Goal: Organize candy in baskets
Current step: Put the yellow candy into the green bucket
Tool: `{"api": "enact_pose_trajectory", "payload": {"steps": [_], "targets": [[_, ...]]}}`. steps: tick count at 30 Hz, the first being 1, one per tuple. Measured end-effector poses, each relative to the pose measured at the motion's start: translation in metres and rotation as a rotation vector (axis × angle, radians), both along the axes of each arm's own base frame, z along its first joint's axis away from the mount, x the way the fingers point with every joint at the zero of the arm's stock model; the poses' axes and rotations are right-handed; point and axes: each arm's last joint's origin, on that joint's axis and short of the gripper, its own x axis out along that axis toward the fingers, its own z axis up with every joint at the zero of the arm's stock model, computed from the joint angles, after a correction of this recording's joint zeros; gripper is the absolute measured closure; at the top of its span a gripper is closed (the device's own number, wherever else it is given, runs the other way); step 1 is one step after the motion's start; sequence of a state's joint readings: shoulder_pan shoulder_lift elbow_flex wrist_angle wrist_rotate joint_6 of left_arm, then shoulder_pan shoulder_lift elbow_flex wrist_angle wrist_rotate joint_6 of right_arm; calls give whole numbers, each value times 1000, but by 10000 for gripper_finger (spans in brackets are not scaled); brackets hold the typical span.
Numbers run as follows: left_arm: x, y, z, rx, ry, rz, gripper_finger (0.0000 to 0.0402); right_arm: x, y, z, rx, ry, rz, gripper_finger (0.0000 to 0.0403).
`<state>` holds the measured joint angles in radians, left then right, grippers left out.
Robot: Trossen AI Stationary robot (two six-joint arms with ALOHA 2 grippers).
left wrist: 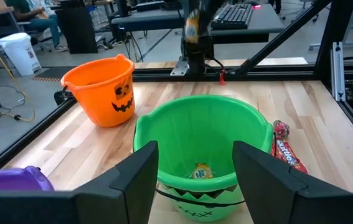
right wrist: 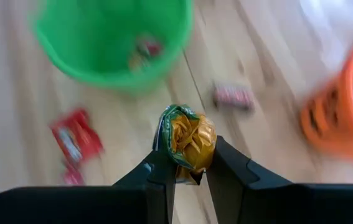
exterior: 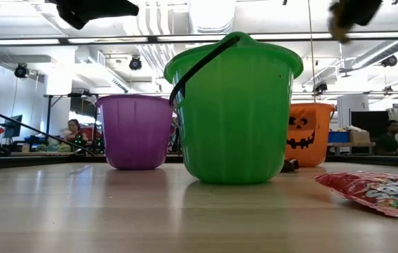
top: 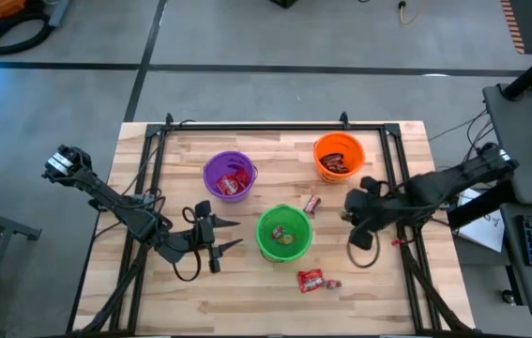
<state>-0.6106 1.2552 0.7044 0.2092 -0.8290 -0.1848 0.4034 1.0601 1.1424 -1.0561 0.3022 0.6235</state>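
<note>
Item: one small yellow-and-green wrapped candy (right wrist: pixel 187 144), pinched between the fingers of the right gripper (right wrist: pixel 188 171) above the table (top: pixel 237 282), between the green basket (top: pixel 283 232) and the orange basket (top: pixel 339 156). It looks light, crinkly and easily squashed, and the foil seems slippery, so a grip across its fat middle suits it best. Left gripper (left wrist: pixel 195 168): fingers spread, empty, just beside the green basket; loose red packets (top: pixel 311 280) lie flat nearby, probably easiest taken by an edge.
</note>
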Motion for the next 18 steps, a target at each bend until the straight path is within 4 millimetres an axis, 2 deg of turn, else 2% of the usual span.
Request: {"api": "enact_pose_trajectory", "payload": {"steps": [6,15,18], "targets": [[0,0,0,0,0,0,211,-1,-1,4,-24,-280,143,337],[0,0,0,0,0,0,211,19,7,-19,-105,-630,275,337],[0,0,0,0,0,0,211,27,10,-29,-128,-700,293,337]]}}
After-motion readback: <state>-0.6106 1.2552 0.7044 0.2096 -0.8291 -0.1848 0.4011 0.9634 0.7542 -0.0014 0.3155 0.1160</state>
